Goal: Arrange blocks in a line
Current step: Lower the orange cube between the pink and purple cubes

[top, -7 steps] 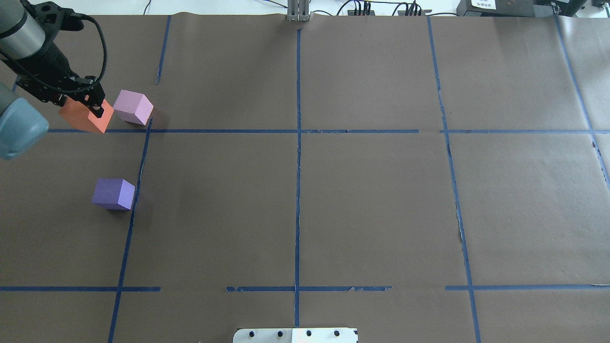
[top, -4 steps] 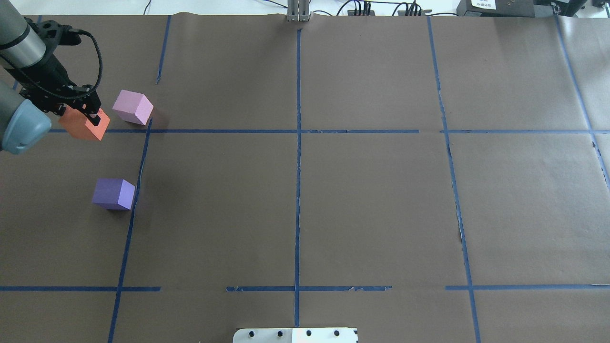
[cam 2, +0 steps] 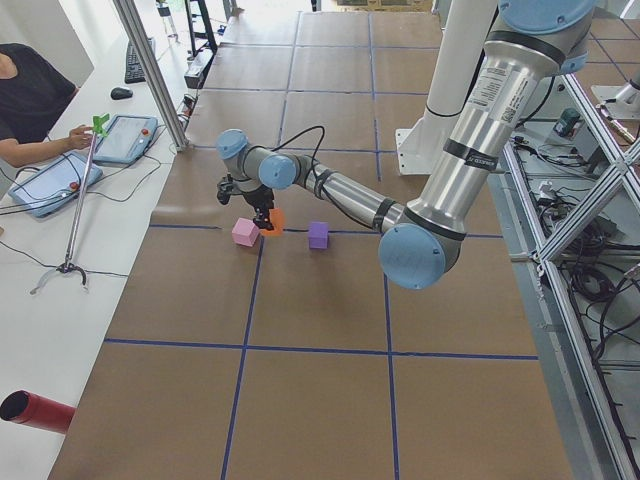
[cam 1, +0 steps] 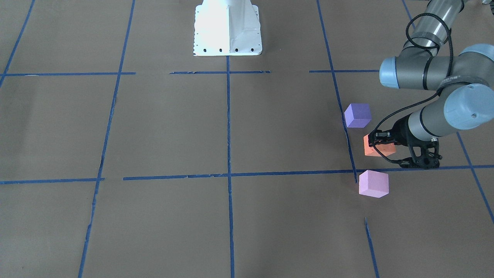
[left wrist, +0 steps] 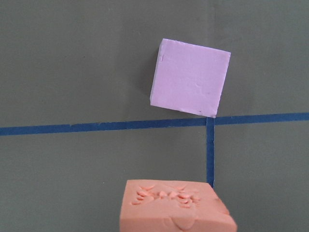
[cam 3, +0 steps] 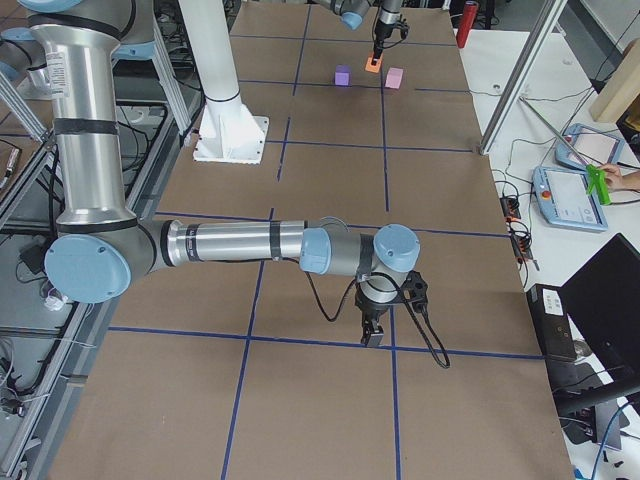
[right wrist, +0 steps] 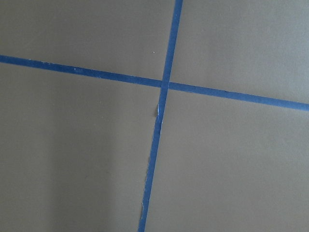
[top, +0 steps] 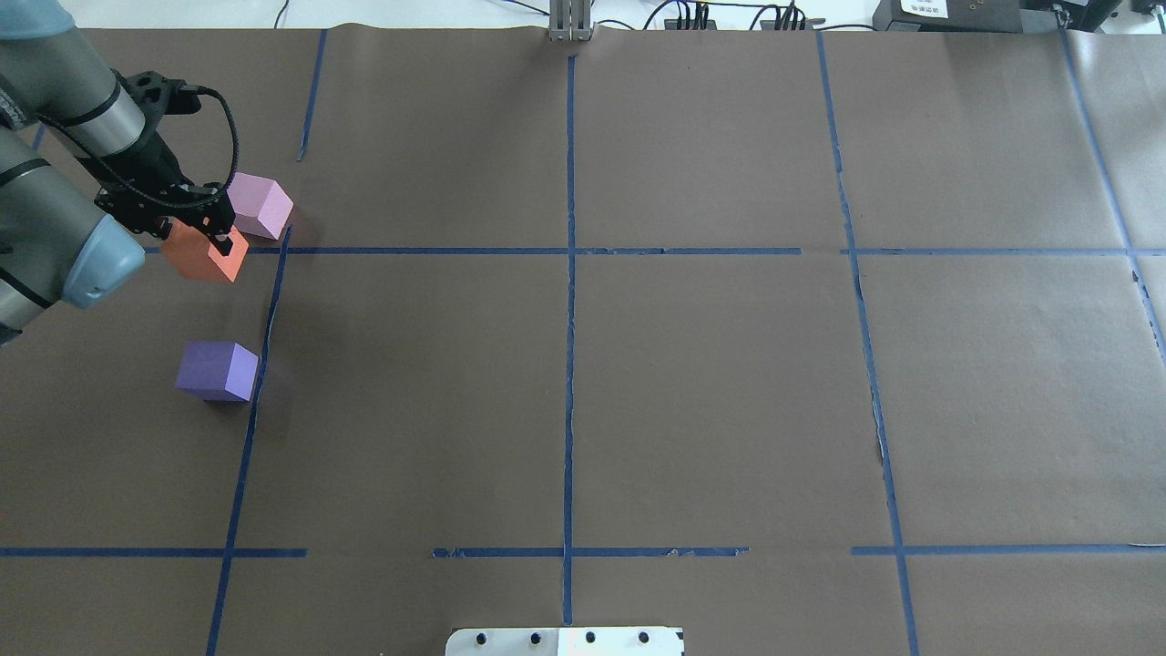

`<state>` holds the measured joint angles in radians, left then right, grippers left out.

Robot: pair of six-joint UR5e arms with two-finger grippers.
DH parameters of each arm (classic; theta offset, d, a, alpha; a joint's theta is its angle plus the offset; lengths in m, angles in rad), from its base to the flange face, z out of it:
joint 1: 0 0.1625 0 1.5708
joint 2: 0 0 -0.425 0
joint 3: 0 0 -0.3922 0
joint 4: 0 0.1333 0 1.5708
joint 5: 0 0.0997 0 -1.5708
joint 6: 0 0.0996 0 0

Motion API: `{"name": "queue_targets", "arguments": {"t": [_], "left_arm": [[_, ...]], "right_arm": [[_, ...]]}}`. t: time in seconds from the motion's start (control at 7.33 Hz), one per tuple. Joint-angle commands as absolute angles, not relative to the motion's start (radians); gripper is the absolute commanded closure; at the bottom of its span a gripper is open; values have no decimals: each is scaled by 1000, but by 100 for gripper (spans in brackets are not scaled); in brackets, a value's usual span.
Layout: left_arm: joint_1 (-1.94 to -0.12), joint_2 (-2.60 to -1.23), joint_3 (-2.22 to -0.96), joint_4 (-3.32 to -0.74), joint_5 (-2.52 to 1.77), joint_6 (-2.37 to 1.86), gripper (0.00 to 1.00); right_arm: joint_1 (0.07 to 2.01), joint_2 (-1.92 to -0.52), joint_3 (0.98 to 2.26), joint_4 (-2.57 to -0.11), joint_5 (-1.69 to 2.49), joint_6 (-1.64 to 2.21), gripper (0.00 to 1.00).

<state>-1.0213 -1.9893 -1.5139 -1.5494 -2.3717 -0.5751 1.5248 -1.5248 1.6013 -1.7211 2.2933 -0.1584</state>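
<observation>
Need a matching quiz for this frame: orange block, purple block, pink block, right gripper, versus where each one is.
1. orange block
2. purple block
3. pink block
4. right gripper

A. over a tape cross, far from the blocks
B. in the left gripper
C. block nearest the base
D. corner on a tape junction

Pairs: 1-B, 2-C, 3-D, 4-A

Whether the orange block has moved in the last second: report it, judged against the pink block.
Yes. In the overhead view the orange block has shifted right, closing on the unmoved pink block, and down the view toward the purple block.
</observation>
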Motion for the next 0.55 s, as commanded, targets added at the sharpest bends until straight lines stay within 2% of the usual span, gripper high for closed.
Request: {"name": "queue_targets", "arguments": {"t": [0.0, 0.41], "left_arm": [[-993, -1988, -1499, -1563, -2368, -580, 78], [-988, -1983, -1451, -1618, -2365, -577, 78]], "right_arm": [[1525, -1525, 1600, -1721, 2293, -160, 0], [1525, -1525, 1600, -1721, 2293, -160, 0]]}}
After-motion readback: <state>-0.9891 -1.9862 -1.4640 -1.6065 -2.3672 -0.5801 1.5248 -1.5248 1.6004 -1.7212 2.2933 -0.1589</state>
